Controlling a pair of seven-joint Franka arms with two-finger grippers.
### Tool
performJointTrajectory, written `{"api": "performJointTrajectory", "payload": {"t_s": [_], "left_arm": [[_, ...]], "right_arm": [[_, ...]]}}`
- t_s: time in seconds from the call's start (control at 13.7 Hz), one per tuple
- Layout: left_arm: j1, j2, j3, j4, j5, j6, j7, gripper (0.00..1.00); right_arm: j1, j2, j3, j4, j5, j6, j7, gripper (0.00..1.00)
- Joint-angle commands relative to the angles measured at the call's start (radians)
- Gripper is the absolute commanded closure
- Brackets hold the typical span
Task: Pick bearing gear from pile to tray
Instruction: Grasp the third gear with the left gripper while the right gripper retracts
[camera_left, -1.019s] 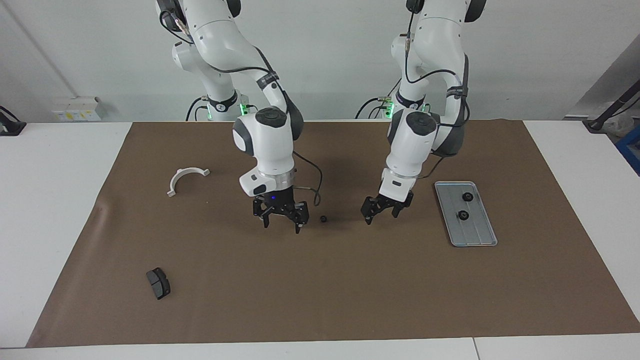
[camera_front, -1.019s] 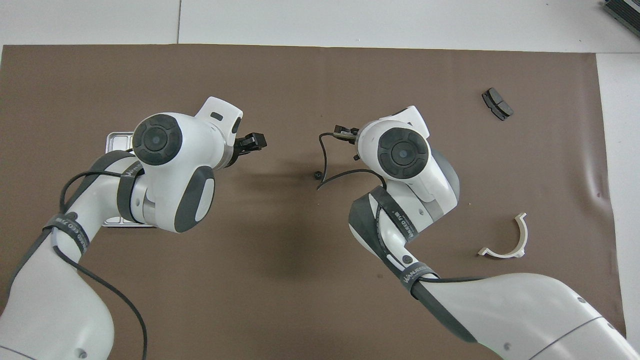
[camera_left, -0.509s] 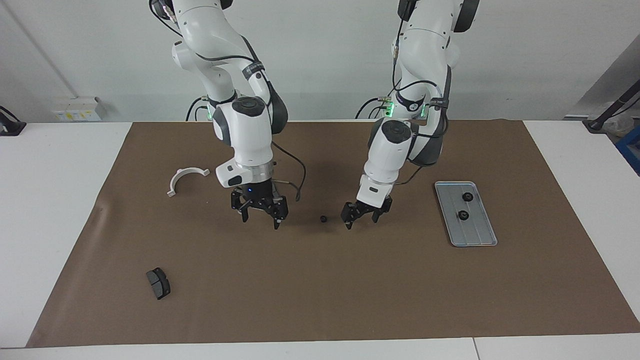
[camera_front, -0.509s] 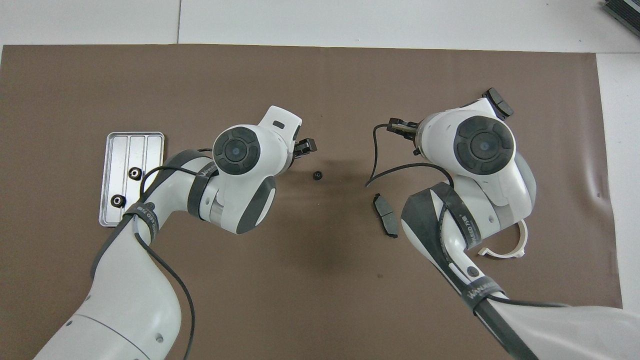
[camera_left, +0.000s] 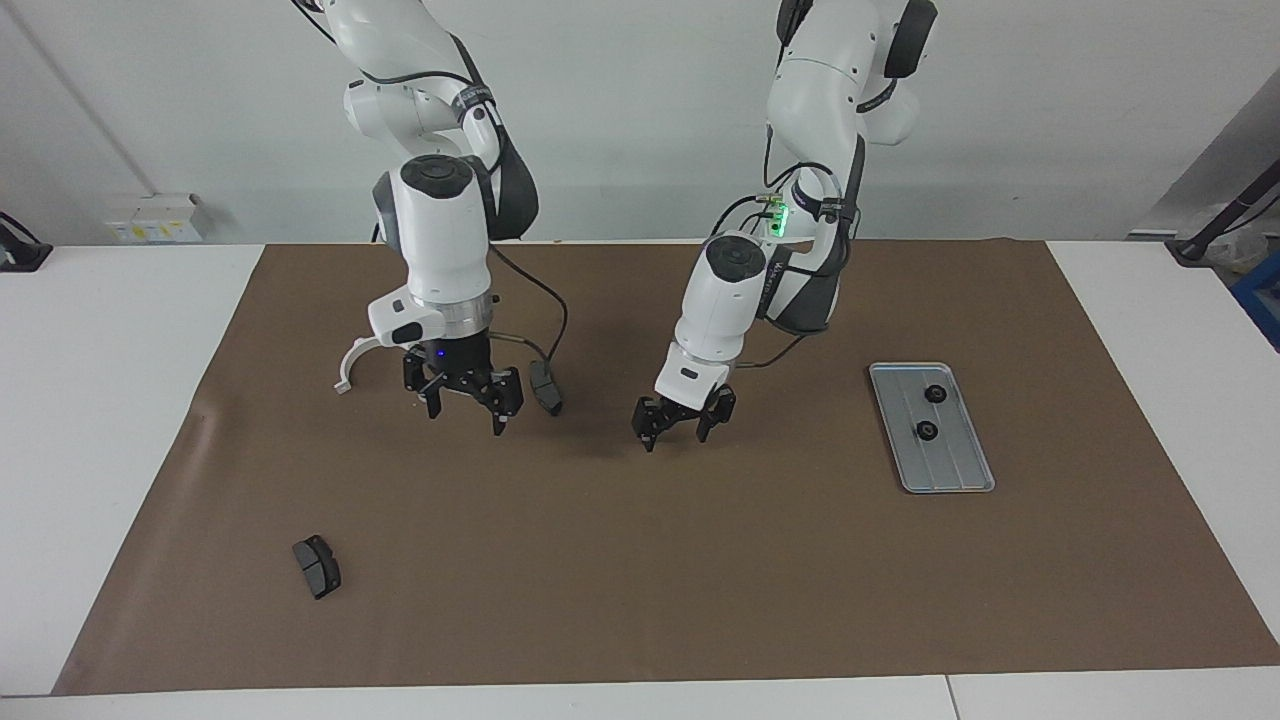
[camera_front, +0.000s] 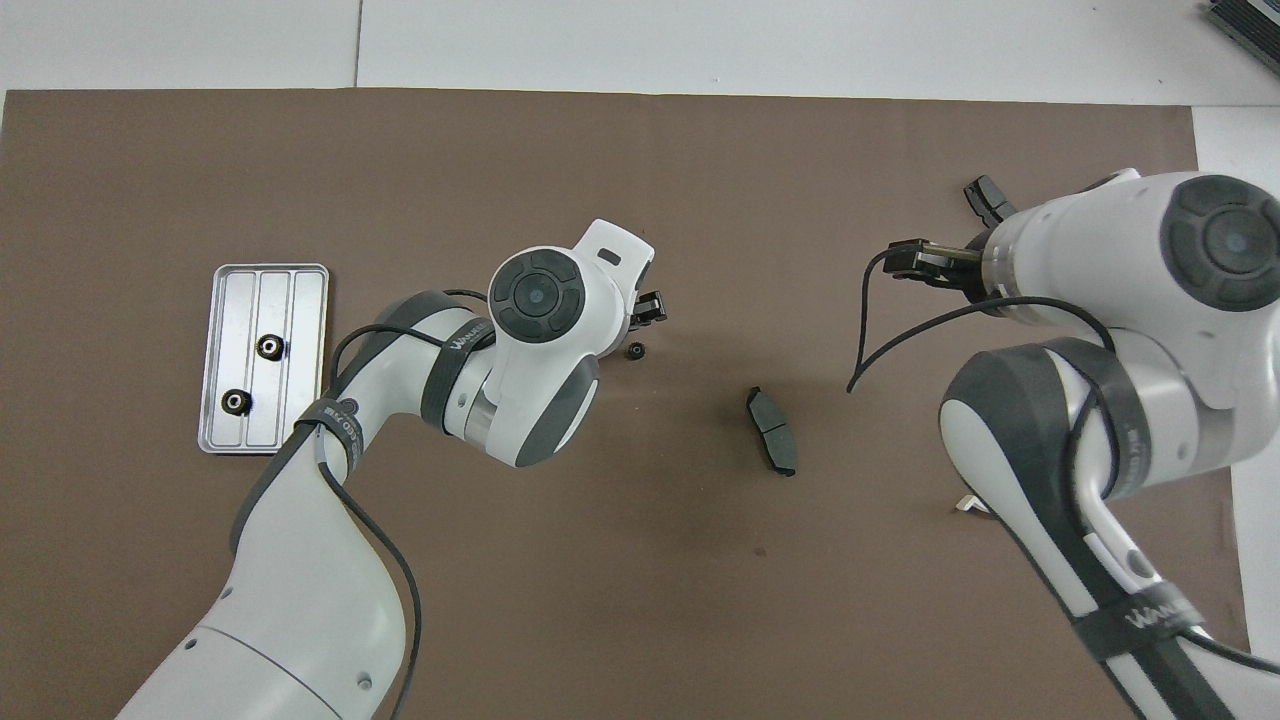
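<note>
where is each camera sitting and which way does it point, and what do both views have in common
Facing view: high across the table, looking at the robots; both arms hang from the top, the left gripper over the mat's middle, the right gripper near the white half-ring bracket.
Overhead view: high above the robots' end, looking steeply down; both arms enter from the bottom.
Shared: the tray holding two gears, and the pad-like piece; sides are swapped.

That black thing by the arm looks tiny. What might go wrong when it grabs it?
The gear is tiny and round: the left gripper, jaws open over it, may nudge it away or pinch it off-centre. Dropped carelessly, it might bounce over the low rim of the tray.
</note>
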Motion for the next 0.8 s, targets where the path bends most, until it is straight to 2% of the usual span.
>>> {"api": "performJointTrajectory", "payload": {"t_s": [0.0,0.29,0.44,0.58,0.73], "left_arm": [[-0.01,0.042,0.014,0.086,0.011,-0.066,-0.031,0.21],[-0.003,0.042,0.017,0.085,0.019,-0.078,-0.027,0.28],[-0.001,0.042,0.02,0.085,0.02,-0.079,-0.022,0.39],[0.0,0.042,0.022,0.085,0.022,-0.081,-0.021,0.55],[0.0,0.041,0.025,0.085,0.023,-0.086,-0.018,0.84]], "right_arm": [[-0.047,0.007,0.014,0.1,0.03,-0.136,-0.073,0.0],[-0.05,-0.031,0.014,0.127,0.013,-0.253,-0.09,0.0],[-0.051,-0.031,0.014,0.128,0.013,-0.267,-0.094,0.0],[-0.051,-0.036,0.015,0.121,0.013,-0.275,-0.098,0.0],[-0.047,-0.043,0.015,0.115,0.022,-0.266,-0.101,0.0]]}}
